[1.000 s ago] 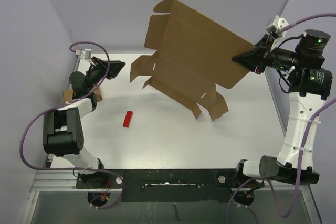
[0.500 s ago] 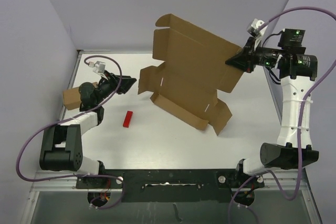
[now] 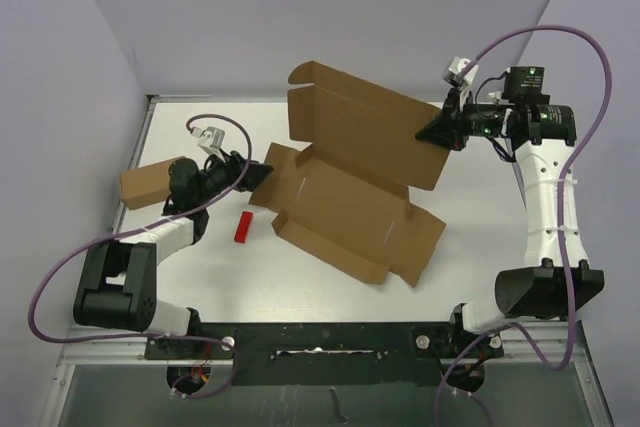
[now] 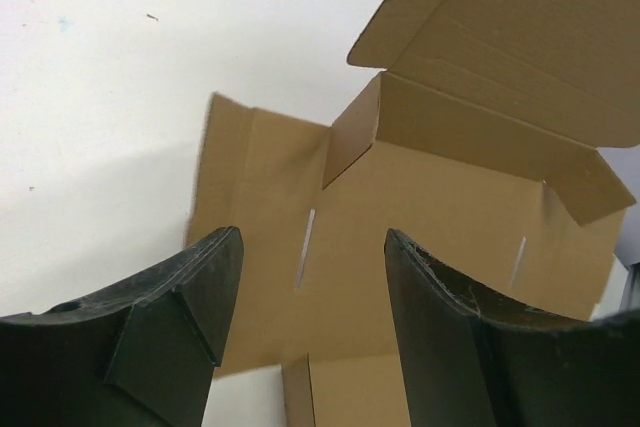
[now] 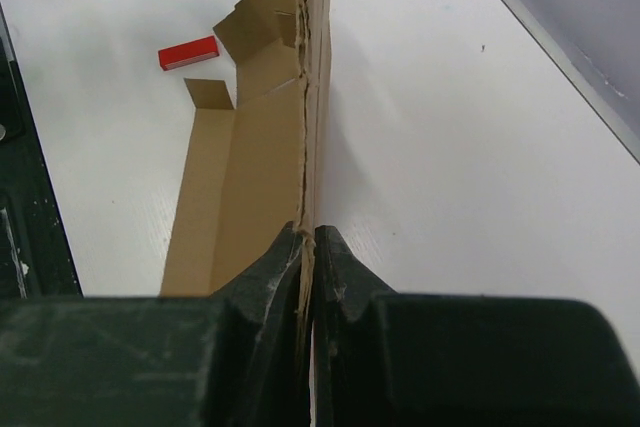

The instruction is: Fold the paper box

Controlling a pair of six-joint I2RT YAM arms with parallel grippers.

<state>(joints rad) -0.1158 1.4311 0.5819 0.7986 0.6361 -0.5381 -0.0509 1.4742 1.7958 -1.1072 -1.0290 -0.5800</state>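
The paper box (image 3: pixel 340 202), a large brown cardboard mailer, hangs unfolded above the white table, its lower panels tilted and its big upper panel (image 3: pixel 365 132) raised on edge. My right gripper (image 3: pixel 432 134) is shut on that raised panel's right edge; the right wrist view shows the cardboard edge (image 5: pixel 312 127) pinched between the fingers. My left gripper (image 3: pixel 262 171) is open just left of the box's left flap, touching nothing. Seen from the left wrist, the box (image 4: pixel 430 197) with its two slits lies ahead of the spread fingers (image 4: pixel 200 287).
A small red block (image 3: pixel 243 227) lies on the table below the left gripper, also as the red block (image 5: pixel 188 51) in the right wrist view. A much smaller brown cardboard box (image 3: pixel 150 183) sits at the far left, behind the left arm.
The right gripper has lowered the box from mid-air toward the table and moved left. The left gripper has advanced right to the box's left flap and opened wider.
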